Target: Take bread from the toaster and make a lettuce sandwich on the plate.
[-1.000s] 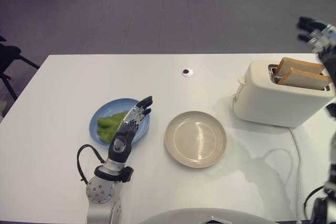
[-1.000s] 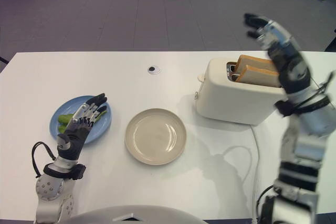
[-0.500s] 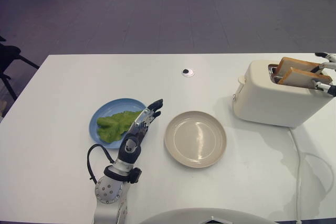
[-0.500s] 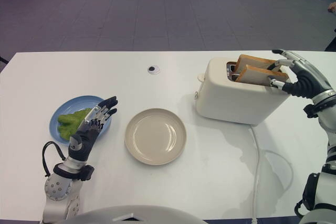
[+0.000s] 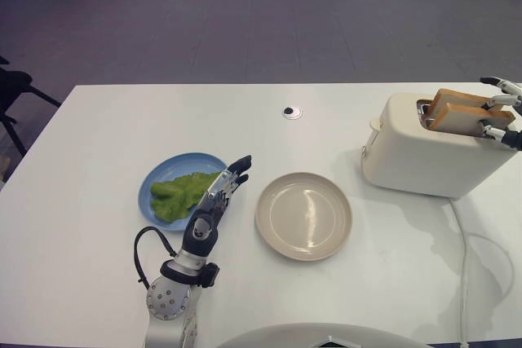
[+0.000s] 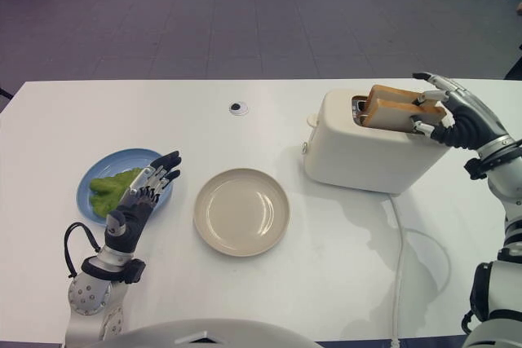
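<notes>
Early stage. My right hand [image 6: 461, 120] fingers pinch bread [image 6: 391, 109] — slices standing in toaster [image 6: 359, 156], not yet lifted. My left hand [image 6: 134, 204] fingers spread, holding nothing, beside lettuce [image 6: 106, 187]. Centre plate [image 6: 241, 211] awaits bread, lettuce — all assembly left.

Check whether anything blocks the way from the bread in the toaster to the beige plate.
Nothing visible does. The right hand grips the bread at the toaster; bare table runs from there to the empty beige plate. The left hand sits beyond it, by the lettuce.
</notes>
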Robot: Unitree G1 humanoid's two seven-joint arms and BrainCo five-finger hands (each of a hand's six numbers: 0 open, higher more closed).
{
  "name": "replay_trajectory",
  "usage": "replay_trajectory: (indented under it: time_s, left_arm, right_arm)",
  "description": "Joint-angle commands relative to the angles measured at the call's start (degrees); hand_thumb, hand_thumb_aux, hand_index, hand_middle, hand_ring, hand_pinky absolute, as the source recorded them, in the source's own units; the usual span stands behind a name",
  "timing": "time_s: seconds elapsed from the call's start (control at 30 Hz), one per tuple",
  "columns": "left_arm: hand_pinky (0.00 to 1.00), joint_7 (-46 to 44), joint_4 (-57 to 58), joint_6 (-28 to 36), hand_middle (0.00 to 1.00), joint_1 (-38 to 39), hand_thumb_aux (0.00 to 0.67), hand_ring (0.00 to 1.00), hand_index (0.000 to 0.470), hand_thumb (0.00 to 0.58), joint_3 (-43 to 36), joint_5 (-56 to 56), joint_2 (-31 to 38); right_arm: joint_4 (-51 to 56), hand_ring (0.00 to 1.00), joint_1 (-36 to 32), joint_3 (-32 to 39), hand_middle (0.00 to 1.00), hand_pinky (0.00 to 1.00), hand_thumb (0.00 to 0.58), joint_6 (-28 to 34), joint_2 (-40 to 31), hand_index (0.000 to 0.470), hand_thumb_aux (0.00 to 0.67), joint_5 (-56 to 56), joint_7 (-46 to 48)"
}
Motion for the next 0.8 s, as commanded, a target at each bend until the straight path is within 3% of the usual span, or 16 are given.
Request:
replay_trajectory:
  time_s: [0.03,0.13,0.27,0.37,0.43,0.6,0.8]
  left_arm:
    - [0.0,0.22,-0.16,0.73,0.0,0.2,0.0,0.0,0.0,0.0,-0.41,0.63,0.19]
    - [0.0,0.46,-0.34,0.75,0.0,0.27,0.0,0.0,0.0,0.0,-0.5,0.7,0.01]
    - [0.0,0.89,-0.5,0.67,0.0,0.34,0.0,0.0,0.0,0.0,-0.61,0.99,-0.24]
    - [0.0,0.92,-0.3,0.86,0.0,-0.28,0.0,0.0,0.0,0.0,-0.51,0.86,-0.16]
    - [0.0,0.88,0.1,0.77,0.0,-0.68,0.0,0.0,0.0,0.0,-0.37,0.74,-0.07]
    - [0.0,0.85,0.98,0.6,0.0,-1.66,0.0,0.0,0.0,0.0,-0.26,0.7,-0.01]
    - [0.0,0.71,0.99,0.68,0.0,-2.03,0.0,0.0,0.0,0.0,-0.52,0.45,0.07]
  right_arm:
    - [-4.03,0.0,-5.62,-5.22,0.0,0.0,0.58,5.74,-0.75,0.47,0.67,12.56,7.07]
    - [-14.08,0.0,-6.63,-9.18,0.0,0.0,0.58,13.8,-0.9,0.47,0.67,27.25,17.98]
    - [-40.86,0.0,1.71,-10.24,0.0,0.0,0.58,32.48,1.13,0.47,0.67,47.06,28.77]
    - [-64.31,0.0,14.23,-4.19,0.0,0.0,0.58,47.14,3.1,0.47,0.67,56.22,30.67]
    - [-73.71,0.0,18.34,2.65,0.0,0.0,0.58,54.16,5.13,0.47,0.67,55.48,30.3]
    - [-74.22,0.0,17.62,18.28,0.0,0.0,0.58,66.5,13.88,0.47,0.67,42.06,28.11]
    - [-62.9,0.0,16.32,23.89,0.0,0.0,0.58,65.56,21.17,0.47,0.67,28.67,28.31]
